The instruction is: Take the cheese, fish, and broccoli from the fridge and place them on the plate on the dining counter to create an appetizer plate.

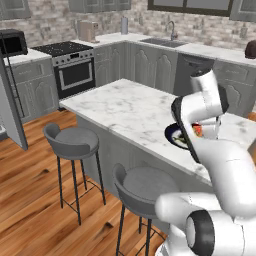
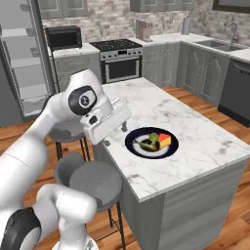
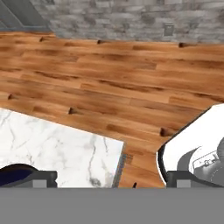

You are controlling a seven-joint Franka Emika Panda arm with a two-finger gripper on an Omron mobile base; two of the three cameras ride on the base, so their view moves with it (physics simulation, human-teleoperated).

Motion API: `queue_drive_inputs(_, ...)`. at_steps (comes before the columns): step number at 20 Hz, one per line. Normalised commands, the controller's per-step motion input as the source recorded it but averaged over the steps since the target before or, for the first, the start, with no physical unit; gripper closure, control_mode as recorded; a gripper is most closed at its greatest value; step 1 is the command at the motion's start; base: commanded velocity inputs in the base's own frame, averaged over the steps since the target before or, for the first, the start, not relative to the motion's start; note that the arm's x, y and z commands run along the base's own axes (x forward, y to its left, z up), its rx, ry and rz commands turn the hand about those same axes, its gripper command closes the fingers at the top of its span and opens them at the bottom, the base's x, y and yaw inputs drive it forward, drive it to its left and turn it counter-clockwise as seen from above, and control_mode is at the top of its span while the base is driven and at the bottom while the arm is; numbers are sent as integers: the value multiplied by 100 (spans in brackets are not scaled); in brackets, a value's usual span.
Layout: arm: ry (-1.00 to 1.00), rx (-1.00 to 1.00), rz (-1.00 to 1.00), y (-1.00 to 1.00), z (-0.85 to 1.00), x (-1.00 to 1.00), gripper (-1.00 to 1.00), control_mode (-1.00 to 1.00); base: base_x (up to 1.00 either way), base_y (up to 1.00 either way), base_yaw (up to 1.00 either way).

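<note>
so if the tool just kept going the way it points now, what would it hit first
Probably the wood floor beyond the edge of the dining counter. Nothing stands in that line in the hand view, though depth is hard to judge.

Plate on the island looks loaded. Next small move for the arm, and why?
Probably lift the end effector up and away. The round navy plate on the white marble dining counter already holds the orange-red cheese chunk, the yellow-green broccoli clump and what looks like the slender fish. Whether the end effector is open is unclear.
</note>
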Motion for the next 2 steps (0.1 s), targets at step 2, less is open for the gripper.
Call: queue_drive_inputs(2, -30, -26, 0, 100, 30, -100, -100, -100, 0, 0, 0)
